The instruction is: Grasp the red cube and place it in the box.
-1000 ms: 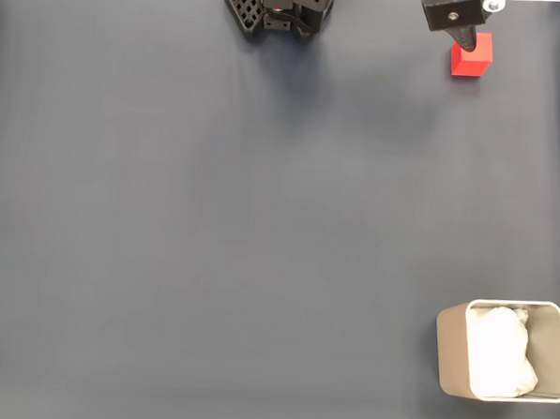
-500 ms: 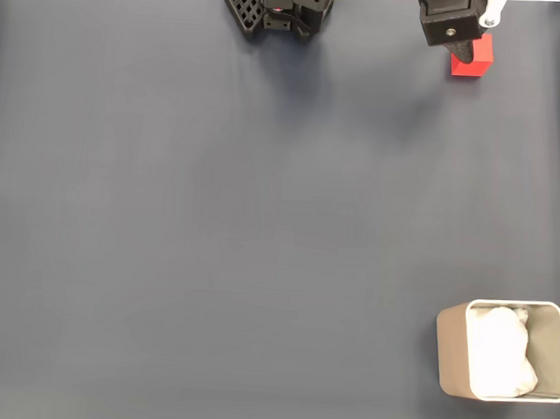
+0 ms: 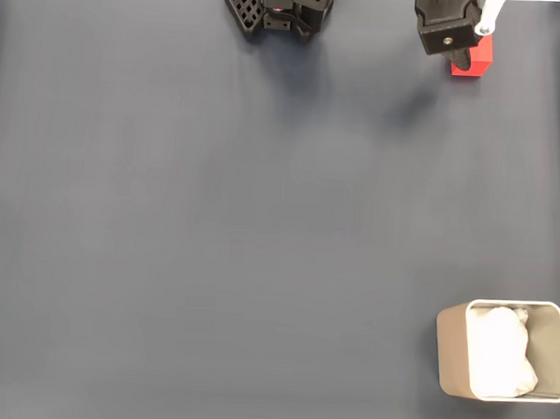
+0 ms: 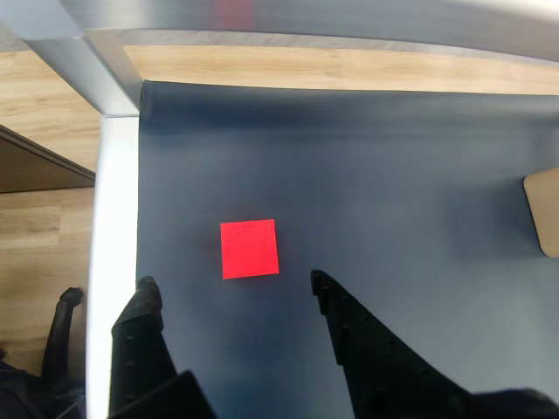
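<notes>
A dark blue-grey mat [image 3: 260, 227] covers the table and is the largest thing in the fixed view, which looks straight down. In the wrist view the mat's far edge meets a pale metal frame [image 4: 113, 175] and wood-toned flooring [image 4: 44, 227] beyond it. Near the bottom right corner of the fixed view sits the box [image 3: 450, 354], a beige container with rounded corners and crumpled white paper [image 3: 501, 352] inside; in the wrist view only a tan corner of it [image 4: 546, 223] peeks in at the right edge. At the top centre of the fixed view is the arm's black base [image 3: 276, 8]. To its right, at the top edge, the black gripper [image 3: 462, 58] hangs over the red cube [image 3: 479, 58], covering part of it from above. The cube sits on the mat at the top right of the fixed view, well apart from the box, which lies toward the opposite edge of the mat on the same side. The wrist view gives the relation that matters: the gripper [image 4: 231, 288] has its two black fingers [image 4: 349, 323] spread wide, holding nothing, and the small red cube [image 4: 250, 249] lies flat on the mat just ahead of the fingertips, roughly centred on the gap between them and slightly nearer the right finger. Its faces sit nearly square to the fingers, with only a slight skew. Judging from this, the coming move is a short advance and descent to bring the fingers down on either side of the cube before closing.
</notes>
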You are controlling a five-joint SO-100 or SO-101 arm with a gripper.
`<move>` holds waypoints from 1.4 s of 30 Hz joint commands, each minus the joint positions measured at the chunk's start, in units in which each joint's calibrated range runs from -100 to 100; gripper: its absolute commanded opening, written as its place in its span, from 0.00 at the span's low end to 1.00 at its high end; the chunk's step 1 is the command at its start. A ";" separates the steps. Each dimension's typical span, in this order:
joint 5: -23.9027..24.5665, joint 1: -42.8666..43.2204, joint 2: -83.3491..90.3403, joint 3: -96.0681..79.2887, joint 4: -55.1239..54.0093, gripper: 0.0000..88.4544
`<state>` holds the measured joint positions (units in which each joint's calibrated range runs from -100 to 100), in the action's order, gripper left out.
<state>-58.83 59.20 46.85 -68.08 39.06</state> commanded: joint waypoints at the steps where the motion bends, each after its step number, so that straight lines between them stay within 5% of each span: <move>1: -0.10 0.32 -0.84 0.56 -2.26 0.45; 42: 1.17 2.31 -13.58 -0.71 -17.09 0.50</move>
<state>-58.44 61.05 33.39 -68.99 23.31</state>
